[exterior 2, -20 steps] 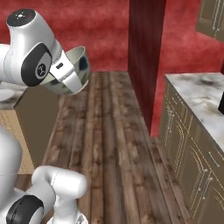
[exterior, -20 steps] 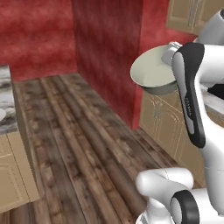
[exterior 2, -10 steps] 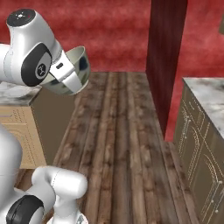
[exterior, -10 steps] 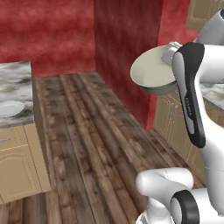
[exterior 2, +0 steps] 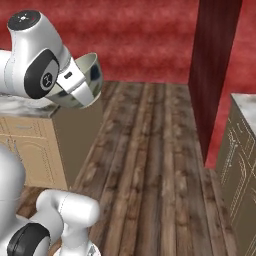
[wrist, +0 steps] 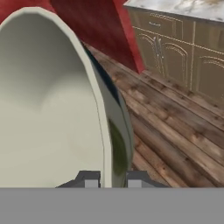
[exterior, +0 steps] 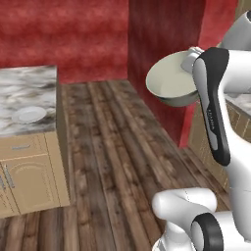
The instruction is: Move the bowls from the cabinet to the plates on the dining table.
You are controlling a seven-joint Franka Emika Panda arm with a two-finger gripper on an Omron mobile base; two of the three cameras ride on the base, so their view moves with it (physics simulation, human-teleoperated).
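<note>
A deep grey-green bowl (exterior: 170,84) with a pale inside hangs in the air, tilted on its side, over the wooden floor. My gripper (wrist: 111,179) is shut on its rim, one fingertip (wrist: 89,179) inside the bowl (wrist: 48,100) and the other outside. From the right base view, the bowl (exterior 2: 86,80) sits just beyond the hand. The dining table (exterior: 29,88) with its white marble top stands at the left, and one small pale plate (exterior: 29,114) lies on it. The cabinet is in view at the right.
A dark red pillar (exterior: 162,49) juts out behind the bowl and stands at the right (exterior 2: 217,65). A tan low counter unit (exterior 2: 245,150) with a marble top lines the right side. Wooden floor (exterior 2: 150,150) runs between table and counter.
The whole picture has shifted as the base turned: the dining table and plate slid in from the left and the pillar moved right. The bowl stays held in the gripper.
</note>
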